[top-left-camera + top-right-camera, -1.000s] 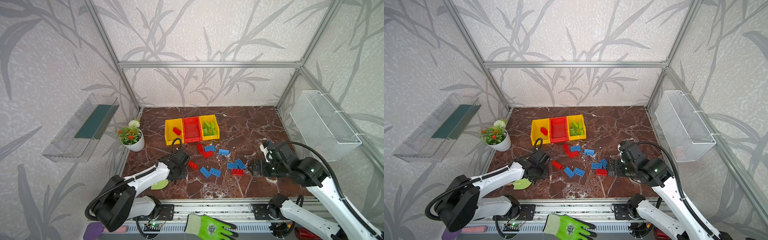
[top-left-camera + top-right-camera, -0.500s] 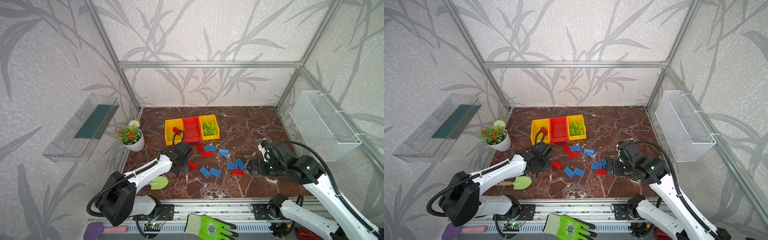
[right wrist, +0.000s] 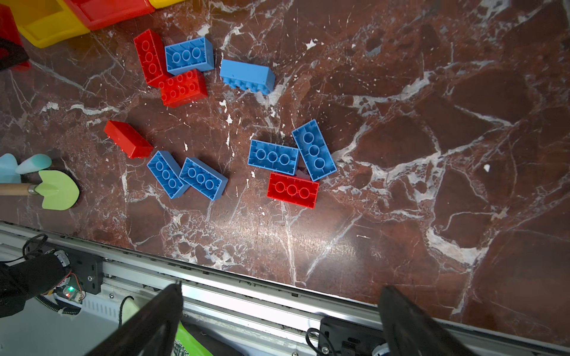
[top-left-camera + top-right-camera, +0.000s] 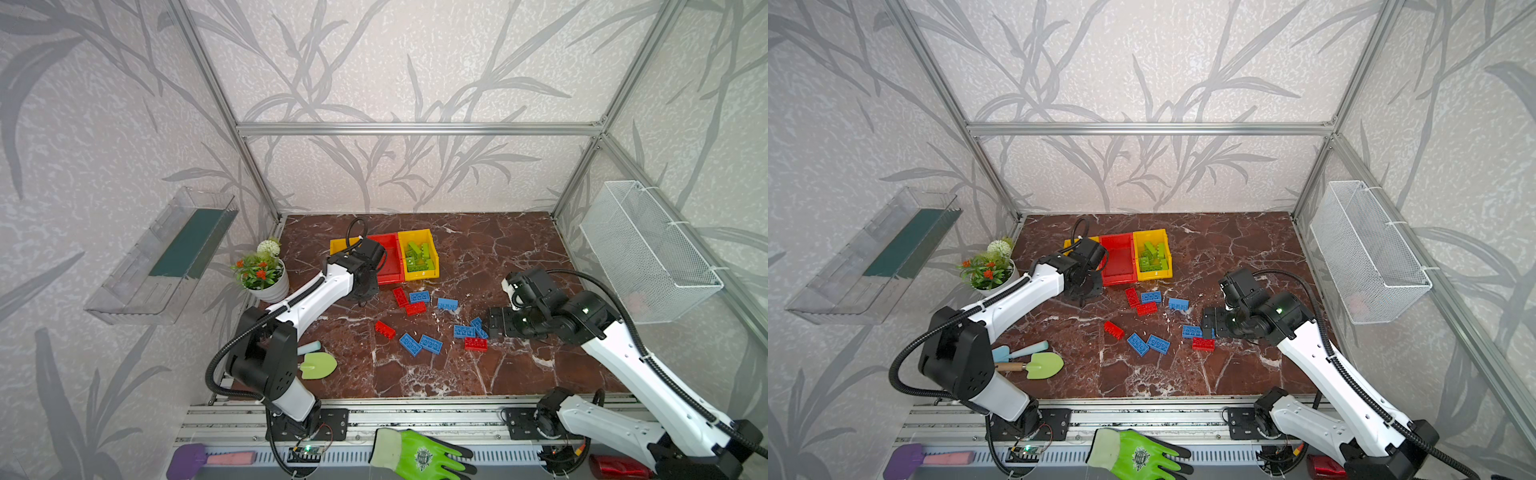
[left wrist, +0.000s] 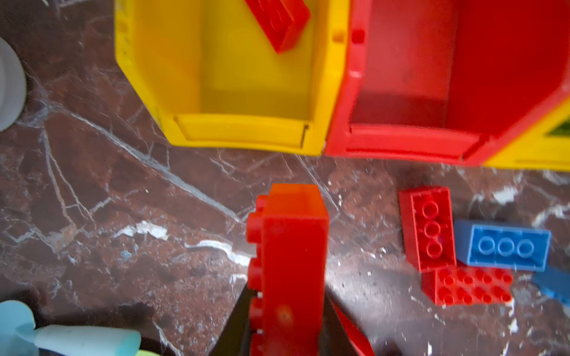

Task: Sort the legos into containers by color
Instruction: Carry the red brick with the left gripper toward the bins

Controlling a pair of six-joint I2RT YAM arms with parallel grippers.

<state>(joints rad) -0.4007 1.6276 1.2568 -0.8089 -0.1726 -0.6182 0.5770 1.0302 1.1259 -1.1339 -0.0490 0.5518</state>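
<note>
No legible text (glove emblem unreadable)

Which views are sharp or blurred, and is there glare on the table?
Left wrist view: the gripped red brick is soft, too near the lens. Right wrist view: the loose bricks are sharp, a pale sheen lies on the table, the right gripper's fingers are blurred. Both top views: sharp.

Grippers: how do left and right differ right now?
The left gripper is shut on a red brick; the right gripper is open and empty. The left gripper sits just before the yellow bin; the right gripper is by the scattered blue bricks. Both have black fingers.
</note>
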